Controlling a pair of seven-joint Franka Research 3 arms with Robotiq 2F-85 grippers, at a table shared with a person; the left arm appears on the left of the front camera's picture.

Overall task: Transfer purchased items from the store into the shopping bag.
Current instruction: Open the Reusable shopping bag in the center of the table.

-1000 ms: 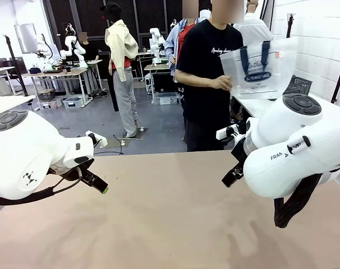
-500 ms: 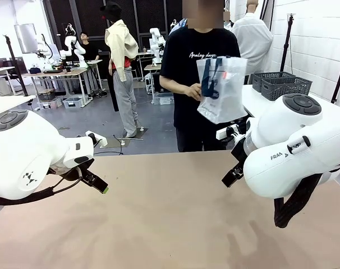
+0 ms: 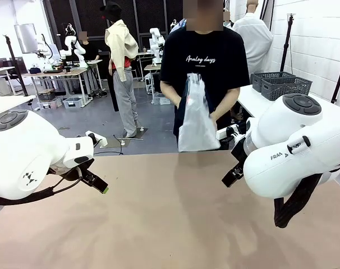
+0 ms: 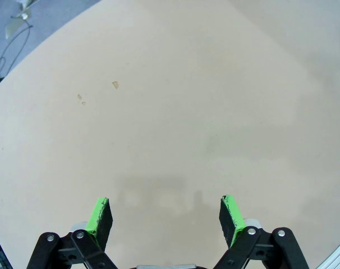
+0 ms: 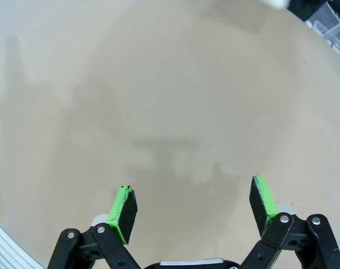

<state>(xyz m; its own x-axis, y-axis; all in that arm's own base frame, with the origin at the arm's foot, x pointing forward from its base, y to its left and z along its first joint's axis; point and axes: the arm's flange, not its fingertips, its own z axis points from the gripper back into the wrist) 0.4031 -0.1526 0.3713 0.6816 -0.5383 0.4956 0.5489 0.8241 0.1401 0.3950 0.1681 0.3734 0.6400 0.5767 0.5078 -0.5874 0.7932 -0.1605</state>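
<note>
One whitish translucent shopping bag point(image 3: 197, 126) hangs in the upper middle of the front view, held up by the person point(image 3: 206, 61) in a black T-shirt who stands beyond the far edge of the tan table point(image 3: 170, 224). Its long axis runs straight up and down, mouth upward and bottom end pointing down toward the table edge. It is collapsed narrow, so its print and straps are hard to make out, and whether anything lies inside cannot be told. One of the person's hands point(image 3: 178, 102) grips it near the top on the picture's left side; the other hand point(image 3: 217, 116) holds its right edge lower down. At the upper right, dark grey baskets point(image 3: 281, 84) sit on a white side table, their lower part cut off by the right arm's white housing. The left gripper point(image 4: 165, 210) hovers over bare tabletop with its jaws spread wide and nothing between the green pads point(image 4: 98, 216). The right gripper point(image 5: 193, 204) is likewise wide open and empty above the tan surface, low in its own view.
</note>
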